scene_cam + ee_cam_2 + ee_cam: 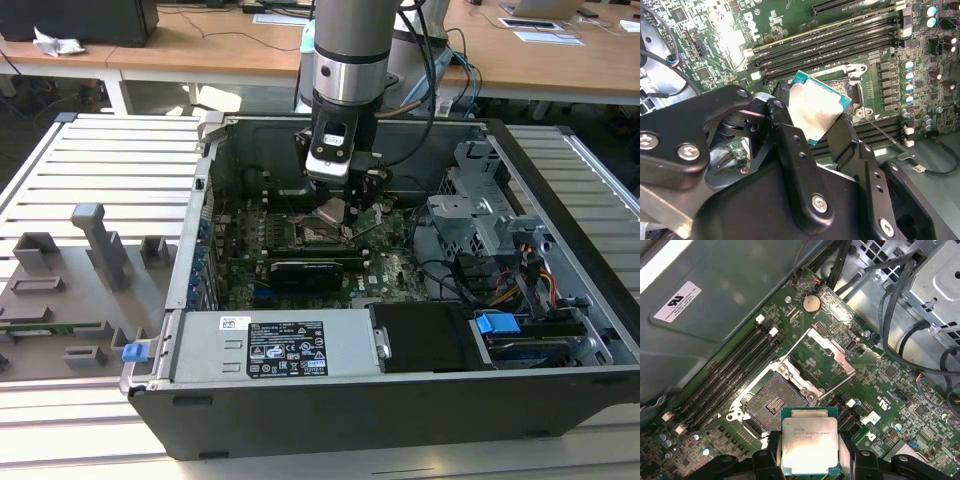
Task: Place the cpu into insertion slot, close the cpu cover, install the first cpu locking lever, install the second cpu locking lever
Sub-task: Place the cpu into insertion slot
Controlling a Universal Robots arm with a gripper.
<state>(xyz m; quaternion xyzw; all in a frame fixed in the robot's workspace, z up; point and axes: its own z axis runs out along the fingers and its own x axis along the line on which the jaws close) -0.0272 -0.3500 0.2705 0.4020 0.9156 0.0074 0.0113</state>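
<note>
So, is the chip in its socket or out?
Out. The fingers grip the chip above the board; the socket lies bare, its cover swung open.

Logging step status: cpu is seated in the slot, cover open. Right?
Not quite. The cpu is not seated: the gripper holds it clear of the slot, which lies bare, as the first wrist view shows. The cover is open, as you said.
</note>
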